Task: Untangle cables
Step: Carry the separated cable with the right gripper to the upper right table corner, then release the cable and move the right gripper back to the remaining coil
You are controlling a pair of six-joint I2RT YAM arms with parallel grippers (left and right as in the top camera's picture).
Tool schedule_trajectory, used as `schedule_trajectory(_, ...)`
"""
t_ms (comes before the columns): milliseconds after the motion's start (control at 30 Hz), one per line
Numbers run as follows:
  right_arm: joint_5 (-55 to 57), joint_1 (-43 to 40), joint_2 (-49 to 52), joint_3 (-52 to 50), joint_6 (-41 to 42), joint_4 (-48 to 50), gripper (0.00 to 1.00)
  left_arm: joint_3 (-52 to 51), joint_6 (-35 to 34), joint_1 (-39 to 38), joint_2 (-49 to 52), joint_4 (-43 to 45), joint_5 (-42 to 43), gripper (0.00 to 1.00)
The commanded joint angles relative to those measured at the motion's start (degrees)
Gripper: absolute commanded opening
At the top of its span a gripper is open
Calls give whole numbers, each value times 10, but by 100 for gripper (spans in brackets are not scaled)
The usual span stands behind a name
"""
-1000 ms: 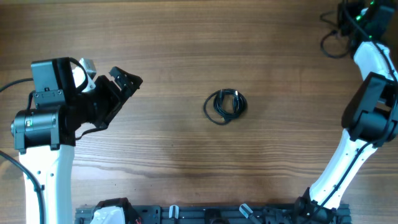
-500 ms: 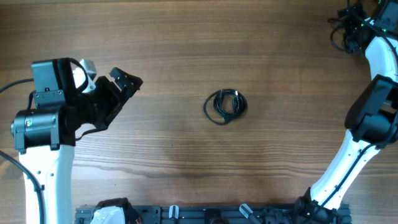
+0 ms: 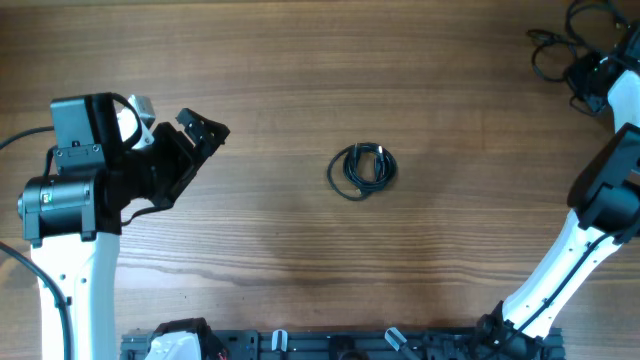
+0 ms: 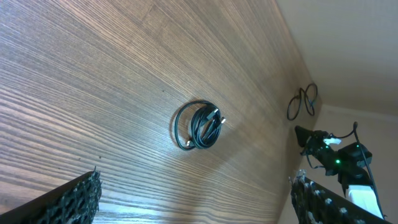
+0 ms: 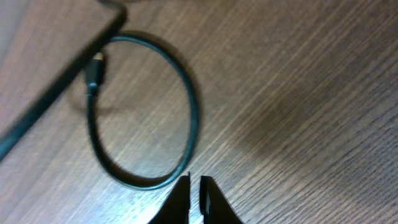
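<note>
A small round coil of thin black cables (image 3: 363, 170) lies mid-table; it also shows in the left wrist view (image 4: 199, 124). A second loose black cable loop (image 3: 548, 48) lies at the far right corner. In the right wrist view this loop (image 5: 193, 118) with its small plug (image 5: 94, 73) lies just beyond my fingertips. My right gripper (image 3: 583, 75) is nearly shut and holds nothing; its tips (image 5: 194, 186) sit at the loop's near edge. My left gripper (image 3: 200, 130) is open and empty, well left of the coil, which is centred in its wrist view.
The wooden table (image 3: 300, 60) runs under everything. Thicker black wires (image 3: 600, 15) trail at the top right corner by the right arm. A dark rack (image 3: 340, 345) runs along the front edge. The right arm's white links (image 3: 560, 260) stand at the right side.
The right arm has swung right and toward the front at the far corner, and the loose cable loop there has shifted right with it. The left arm and the coil have not moved.
</note>
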Motion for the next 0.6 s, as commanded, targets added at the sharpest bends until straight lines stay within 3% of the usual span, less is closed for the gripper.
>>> schedule_trajectory(0,55,0,8,-6,-10,5,5,-1,6,-2,1,2,-5,100)
schedule_trajectory(200,47,12,37,-28,-7,77,5,-1,6,-2,1,2,-5,100)
schedule_trajectory(467,-33,40,92,-29,82,146,5,-1,6,-2,1,2,-5,100)
schedule_trajectory(567,-68,70,98,-28,48,171,4,-1,6,-2,1,2,-5,100)
